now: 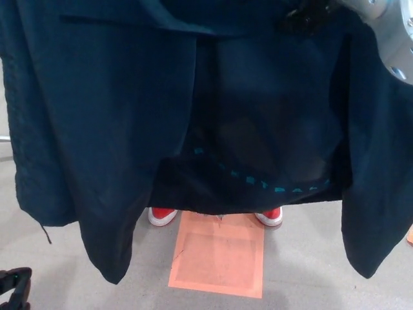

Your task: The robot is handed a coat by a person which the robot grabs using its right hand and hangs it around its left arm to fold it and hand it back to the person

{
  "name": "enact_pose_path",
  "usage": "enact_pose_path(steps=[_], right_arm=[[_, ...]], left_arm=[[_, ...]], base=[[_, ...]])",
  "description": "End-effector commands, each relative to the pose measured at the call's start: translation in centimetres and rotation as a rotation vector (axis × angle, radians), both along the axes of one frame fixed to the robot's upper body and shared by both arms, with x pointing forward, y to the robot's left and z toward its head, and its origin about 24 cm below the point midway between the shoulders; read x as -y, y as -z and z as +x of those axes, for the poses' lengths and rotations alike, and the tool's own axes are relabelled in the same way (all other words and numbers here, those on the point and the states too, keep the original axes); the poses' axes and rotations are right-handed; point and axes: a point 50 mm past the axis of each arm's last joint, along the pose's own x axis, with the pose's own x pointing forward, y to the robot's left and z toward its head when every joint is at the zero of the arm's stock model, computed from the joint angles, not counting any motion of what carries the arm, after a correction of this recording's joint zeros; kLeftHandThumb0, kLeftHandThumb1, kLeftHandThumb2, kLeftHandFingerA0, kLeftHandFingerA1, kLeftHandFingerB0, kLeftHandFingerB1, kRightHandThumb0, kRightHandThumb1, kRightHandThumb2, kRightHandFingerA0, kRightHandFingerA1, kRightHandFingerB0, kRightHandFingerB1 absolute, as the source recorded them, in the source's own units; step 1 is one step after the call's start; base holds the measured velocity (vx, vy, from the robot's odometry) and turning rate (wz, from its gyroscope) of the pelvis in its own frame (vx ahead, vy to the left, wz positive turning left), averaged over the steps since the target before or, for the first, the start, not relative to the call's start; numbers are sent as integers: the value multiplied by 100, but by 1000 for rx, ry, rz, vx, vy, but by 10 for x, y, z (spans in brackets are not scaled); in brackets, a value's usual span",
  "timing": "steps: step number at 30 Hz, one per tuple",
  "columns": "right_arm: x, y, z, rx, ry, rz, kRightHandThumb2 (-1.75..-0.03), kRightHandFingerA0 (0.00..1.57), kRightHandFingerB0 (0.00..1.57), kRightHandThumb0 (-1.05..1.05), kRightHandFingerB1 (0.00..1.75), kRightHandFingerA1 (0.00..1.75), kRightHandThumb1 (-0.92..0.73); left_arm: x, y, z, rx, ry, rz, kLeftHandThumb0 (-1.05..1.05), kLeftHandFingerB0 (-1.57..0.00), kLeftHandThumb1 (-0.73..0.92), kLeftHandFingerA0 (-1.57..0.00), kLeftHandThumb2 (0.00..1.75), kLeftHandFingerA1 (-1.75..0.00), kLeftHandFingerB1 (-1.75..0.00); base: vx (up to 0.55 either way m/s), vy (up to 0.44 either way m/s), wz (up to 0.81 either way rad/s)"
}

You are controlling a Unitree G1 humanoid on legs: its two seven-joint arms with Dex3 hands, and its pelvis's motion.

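A dark navy coat point(110, 129) hangs open across almost the whole head view, its lining showing a line of teal lettering near the hem. My right hand point(304, 15) is a dark blurred shape pressed against the coat's upper edge at the top, with its silver forearm point(393, 39) entering from the top right corner. Whether it grips the cloth is hidden. Only a small black part of my left hand point(13, 285) shows in the bottom left corner, well below the coat and apart from it.
A person stands behind the coat; only the red shoes point(162, 215) point(271, 217) show under the hem. An orange mat point(219, 255) lies on the grey floor point(310, 284) in front of them.
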Motion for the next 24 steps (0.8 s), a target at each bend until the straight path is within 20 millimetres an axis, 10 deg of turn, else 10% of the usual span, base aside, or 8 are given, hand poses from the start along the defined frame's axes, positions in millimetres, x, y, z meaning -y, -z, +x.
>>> enact_pose_path(steps=[1,4,5,13,17,20,23,24], right_arm=[[39,27,7,268,22,410,-67,96,88,-39,109,136,-87],[41,23,8,239,24,498,-111,73,51,-36,62,73,-73],[41,22,8,239,22,524,-67,81,65,-40,55,92,-92],[46,8,9,240,-39,707,-111,95,80,-38,92,116,-71],[38,-16,10,239,-63,835,-67,77,59,-39,154,175,-89],[31,-43,9,270,-83,867,-111,98,78,-41,105,118,-73],[25,-62,10,254,-70,940,-67,83,67,-43,144,167,-87],[21,-72,9,256,-67,964,-66,79,61,-44,161,175,-89]], left_arm=[[-3,-7,3,72,-15,-64,-73,0,73,-9,103,-45,-30],[-2,-7,4,81,-14,-56,-70,-8,87,-16,68,-32,-22],[-2,-8,4,83,-15,-59,-72,0,71,-14,103,-47,-34],[7,-10,10,110,95,-33,-70,-5,71,-5,104,-41,-39],[23,-15,18,187,214,-56,-35,0,58,0,112,-48,-47],[46,-28,24,291,388,-128,-68,-23,85,-24,66,-35,-32],[67,-38,24,346,495,-175,-70,-18,84,-25,65,-35,-31],[79,-44,23,359,584,-179,-36,0,55,0,111,-47,-48]], base=[[0,0,0],[0,0,0],[0,0,0],[0,0,0],[0,0,0],[0,0,0],[0,0,0],[0,0,0]])
